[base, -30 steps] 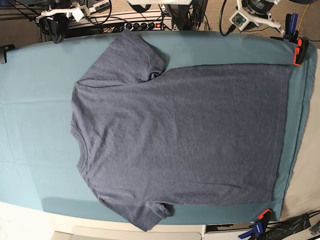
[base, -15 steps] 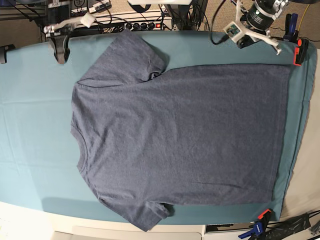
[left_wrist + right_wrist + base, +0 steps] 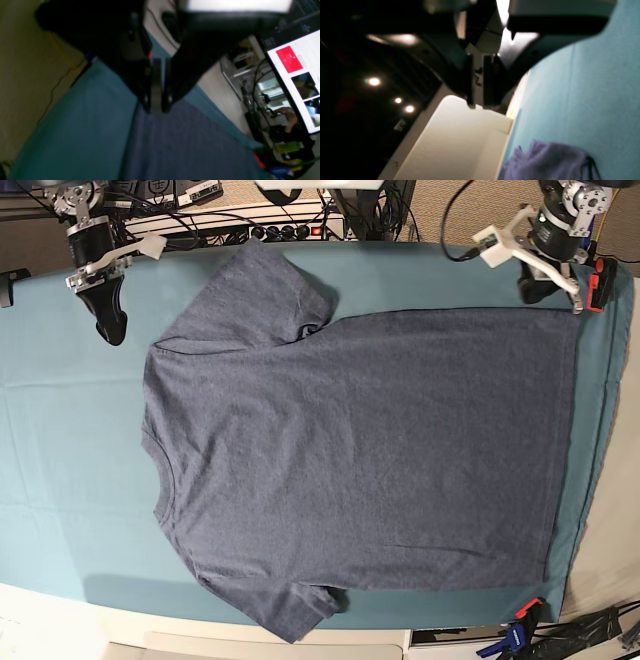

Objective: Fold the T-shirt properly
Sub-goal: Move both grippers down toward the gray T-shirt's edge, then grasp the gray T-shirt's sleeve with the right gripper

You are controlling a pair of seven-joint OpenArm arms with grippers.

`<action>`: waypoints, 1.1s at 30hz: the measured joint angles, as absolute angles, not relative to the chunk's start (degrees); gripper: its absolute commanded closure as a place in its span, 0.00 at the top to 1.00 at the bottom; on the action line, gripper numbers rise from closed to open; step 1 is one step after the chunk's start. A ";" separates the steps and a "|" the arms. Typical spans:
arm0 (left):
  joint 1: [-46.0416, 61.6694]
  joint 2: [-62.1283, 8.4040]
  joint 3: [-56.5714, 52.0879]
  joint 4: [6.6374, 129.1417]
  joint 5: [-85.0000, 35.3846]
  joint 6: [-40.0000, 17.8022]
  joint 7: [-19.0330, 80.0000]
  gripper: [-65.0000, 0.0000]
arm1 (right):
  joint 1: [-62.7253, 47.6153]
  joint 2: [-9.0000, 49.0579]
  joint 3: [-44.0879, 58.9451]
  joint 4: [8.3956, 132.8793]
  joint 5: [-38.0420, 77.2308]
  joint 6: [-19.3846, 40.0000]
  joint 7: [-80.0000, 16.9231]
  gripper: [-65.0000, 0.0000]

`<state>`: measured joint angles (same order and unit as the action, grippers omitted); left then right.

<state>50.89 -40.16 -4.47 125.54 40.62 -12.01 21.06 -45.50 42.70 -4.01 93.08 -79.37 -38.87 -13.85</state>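
Observation:
The slate blue-grey T-shirt point(image 3: 350, 450) lies flat on the teal table cloth point(image 3: 60, 440), neck to the left, hem to the right, both sleeves spread. My left gripper point(image 3: 532, 288) hovers shut at the far right, just beyond the hem's far corner. In the left wrist view its fingertips point(image 3: 156, 110) are together over the T-shirt's point(image 3: 187, 145) edge, holding nothing. My right gripper point(image 3: 112, 328) hangs shut at the far left, over bare cloth left of the far sleeve. The right wrist view shows that gripper point(image 3: 477, 106) empty, with a bunched piece of T-shirt point(image 3: 550, 160) below.
An orange clamp point(image 3: 600, 285) pins the cloth at the far right corner, and a blue-orange clamp point(image 3: 520, 625) pins it at the near right. A power strip and cables point(image 3: 285, 228) run behind the table. A monitor point(image 3: 297, 75) stands off to the side. A white bin point(image 3: 455, 140) sits beyond the table edge.
Both arms have swung in from behind the table. The right gripper moved in beside the far sleeve; the left gripper moved right, toward the hem's far corner. The T-shirt has not moved.

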 measured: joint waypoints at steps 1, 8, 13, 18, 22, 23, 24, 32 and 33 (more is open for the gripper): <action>50.89 -40.84 -4.43 124.14 40.75 -11.16 20.86 0.00 | -45.41 43.57 -4.51 93.08 -78.65 -38.85 -12.71 0.10; 50.89 -41.95 -4.10 118.58 42.83 -7.35 20.34 0.03 | -44.14 48.42 -9.72 93.08 -69.69 -38.79 -5.98 0.10; 50.78 -41.93 0.10 118.63 42.26 -7.31 19.84 0.16 | -39.31 51.46 -18.02 93.12 -63.37 -32.40 -8.56 0.10; 50.81 -41.85 3.55 118.63 42.26 -7.44 19.64 0.16 | -34.57 53.32 -27.51 93.12 -60.45 -21.85 -14.83 0.10; 50.74 -41.93 3.53 118.63 42.41 -7.29 20.08 0.16 | -32.97 53.56 -32.67 93.32 -57.56 -17.80 -15.66 0.26; 50.78 -41.89 3.53 118.63 42.41 -7.27 20.10 0.16 | -32.97 53.89 -33.61 93.47 -57.34 -18.17 -15.77 0.32; 50.78 -41.91 3.53 118.63 42.41 -7.31 20.27 0.16 | -32.82 54.15 -34.54 93.67 -57.43 -18.46 -15.84 0.36; 50.76 -41.91 3.53 118.63 42.41 -7.27 20.71 0.16 | -32.21 54.30 -40.27 94.06 -55.88 -21.39 -16.62 0.36; 50.76 -41.91 3.53 118.63 42.41 -7.29 20.71 0.16 | -32.08 54.33 -40.95 94.19 -55.92 -21.41 -16.69 0.36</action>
<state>50.76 -41.91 3.53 118.63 42.41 -7.29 20.71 -32.08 54.33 -40.95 94.19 -55.92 -21.41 -16.69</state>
